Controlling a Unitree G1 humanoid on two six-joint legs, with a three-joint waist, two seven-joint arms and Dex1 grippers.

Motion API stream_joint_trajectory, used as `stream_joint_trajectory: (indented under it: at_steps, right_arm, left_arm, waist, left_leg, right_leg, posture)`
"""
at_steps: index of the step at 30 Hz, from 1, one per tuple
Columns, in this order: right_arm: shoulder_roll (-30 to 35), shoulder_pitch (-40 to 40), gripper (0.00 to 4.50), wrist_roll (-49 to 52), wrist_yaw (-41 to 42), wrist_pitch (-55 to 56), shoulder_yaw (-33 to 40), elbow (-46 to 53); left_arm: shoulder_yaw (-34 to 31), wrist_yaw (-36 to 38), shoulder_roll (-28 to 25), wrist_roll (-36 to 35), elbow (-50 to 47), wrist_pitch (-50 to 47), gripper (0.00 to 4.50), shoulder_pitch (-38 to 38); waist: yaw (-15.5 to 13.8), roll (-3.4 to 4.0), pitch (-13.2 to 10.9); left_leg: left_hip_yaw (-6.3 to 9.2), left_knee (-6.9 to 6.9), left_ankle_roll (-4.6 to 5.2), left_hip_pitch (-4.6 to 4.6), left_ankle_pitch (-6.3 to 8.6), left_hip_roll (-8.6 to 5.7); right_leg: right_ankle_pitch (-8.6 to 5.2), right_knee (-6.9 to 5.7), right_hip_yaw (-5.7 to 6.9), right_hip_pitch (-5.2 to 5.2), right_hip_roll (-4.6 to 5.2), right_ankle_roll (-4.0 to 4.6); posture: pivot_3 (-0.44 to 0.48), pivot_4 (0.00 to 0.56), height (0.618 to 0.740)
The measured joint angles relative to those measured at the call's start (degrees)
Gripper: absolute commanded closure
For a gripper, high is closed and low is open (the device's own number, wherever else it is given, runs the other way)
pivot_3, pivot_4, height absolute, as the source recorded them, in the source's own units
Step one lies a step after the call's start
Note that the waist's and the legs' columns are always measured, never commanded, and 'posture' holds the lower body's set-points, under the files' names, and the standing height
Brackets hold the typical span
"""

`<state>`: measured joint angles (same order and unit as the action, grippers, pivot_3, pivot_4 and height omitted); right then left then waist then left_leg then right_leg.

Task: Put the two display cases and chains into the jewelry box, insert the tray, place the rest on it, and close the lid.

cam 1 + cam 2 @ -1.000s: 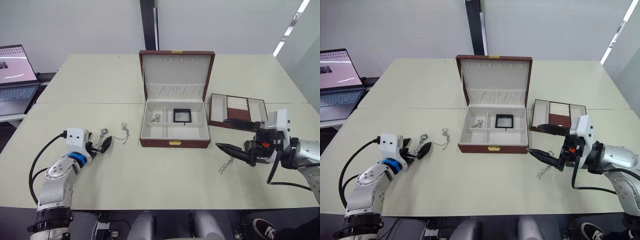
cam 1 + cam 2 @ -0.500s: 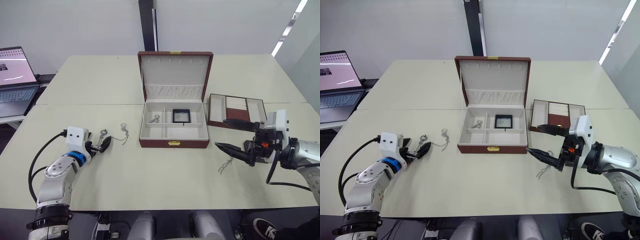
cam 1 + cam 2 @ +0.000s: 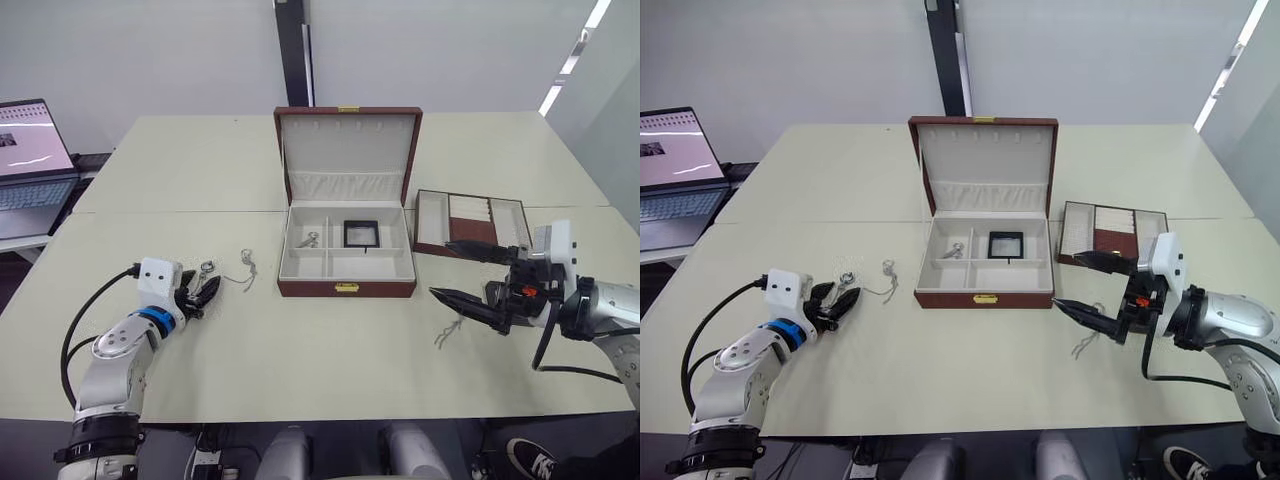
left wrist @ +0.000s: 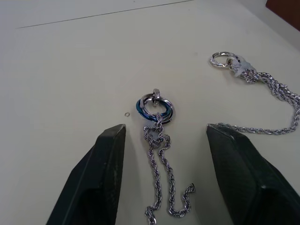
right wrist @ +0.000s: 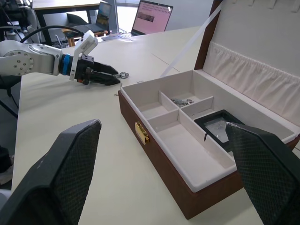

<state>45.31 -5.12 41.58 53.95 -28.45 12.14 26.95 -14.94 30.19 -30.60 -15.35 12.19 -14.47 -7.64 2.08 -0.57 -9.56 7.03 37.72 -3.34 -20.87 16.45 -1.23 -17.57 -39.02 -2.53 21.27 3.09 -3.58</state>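
Straddling chain (image 4: pixel 159 154), left gripper (image 4: pixel 165 176) closing.

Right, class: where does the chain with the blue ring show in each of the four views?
Left eye view: the chain lies at the left gripper's tips.
Right eye view: the chain is in the same spot.
Left wrist view: the chain lies between that gripper's closing fingers.
Right wrist view: its ring sits just beyond the far gripper's tips.
Shared landmark: the left gripper.
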Motion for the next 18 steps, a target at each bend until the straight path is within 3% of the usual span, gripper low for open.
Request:
stream_joint_trajectory:
  at_steps: [6,18]
  right_arm:
    - [0.00,0.00,0.00,0.00,0.16,0.00,0.00,0.00]
    - [0.01,-0.10,0.00,0.03,0.82,0.00,0.00,0.16]
  left_arm:
    - [-0.02,0.26,0.00,0.01,0.66,0.38,4.45,-0.16]
    - [-2.00,-1.03,0.17,-1.49,1.17,1.49,4.48,0.30]
  waist:
    - [0.01,0.02,0.01]
    - [0.07,0.04,0.02]
  left_leg:
    - [0.02,0.00,0.00,0.00,0.00,0.00]
    - [0.05,-0.01,0.00,-0.01,0.00,0.03]
  right_leg:
    - [0.00,0.00,-0.01,0.00,0.00,0.00]
    - [0.00,0.00,-0.02,0.04,0.00,0.00]
  posture:
    - [0.000,0.150,0.740]
    - [0.000,0.150,0.740]
